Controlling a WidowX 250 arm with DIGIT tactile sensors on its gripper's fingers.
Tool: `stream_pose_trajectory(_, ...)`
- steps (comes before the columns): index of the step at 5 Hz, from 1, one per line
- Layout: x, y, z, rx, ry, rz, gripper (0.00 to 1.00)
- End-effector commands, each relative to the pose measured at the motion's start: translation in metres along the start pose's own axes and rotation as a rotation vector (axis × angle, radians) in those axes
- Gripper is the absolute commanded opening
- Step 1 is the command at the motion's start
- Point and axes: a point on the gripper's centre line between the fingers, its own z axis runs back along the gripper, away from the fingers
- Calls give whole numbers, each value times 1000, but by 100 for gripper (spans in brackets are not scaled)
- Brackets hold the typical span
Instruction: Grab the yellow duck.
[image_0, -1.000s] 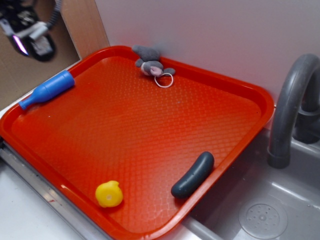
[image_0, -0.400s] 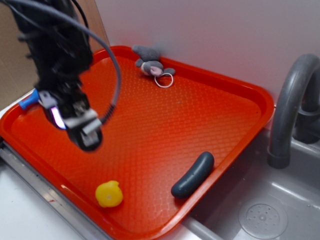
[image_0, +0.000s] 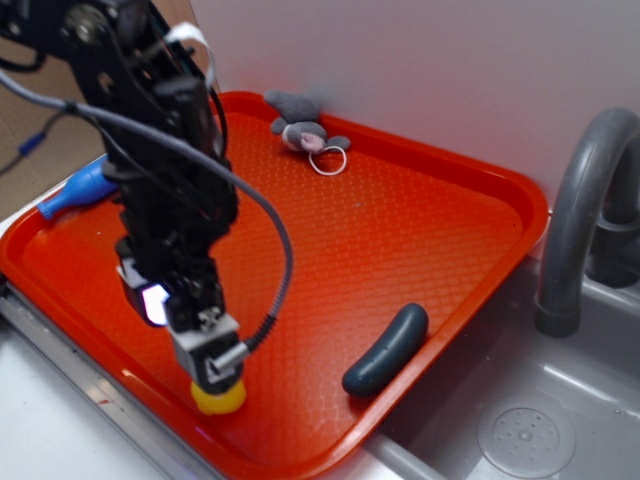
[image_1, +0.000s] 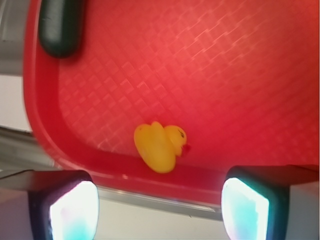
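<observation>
Since the earlier frame, my black robot arm has swung from the tray's left side down to its near edge, and the gripper (image_0: 217, 372) now hangs directly above the small glossy yellow rubber duck (image_0: 220, 397). From the wrist view I note the two fingers (image_1: 72, 207) spread wide, one either side of the duck (image_1: 159, 146), touching nothing. It lies on the textured red plastic tray (image_0: 400, 230), close against the near rim. A dark grey sausage-shaped object (image_0: 386, 349) rests nearby against the rim; the blue plastic bottle (image_0: 80, 190) and grey plush toy (image_0: 300, 127) are well apart.
</observation>
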Motion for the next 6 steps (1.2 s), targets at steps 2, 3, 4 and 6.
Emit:
stream_pose_trajectory(2, 9, -16, -42, 60, 110, -21, 100)
stream_pose_trajectory(3, 13, -17, -50, 104, 130, -6, 100)
stream_pose_trajectory(4, 10, -18, -48, 125, 116, -14, 0)
stream_pose_trajectory(6, -2, 5, -16, 54, 10, -52, 0)
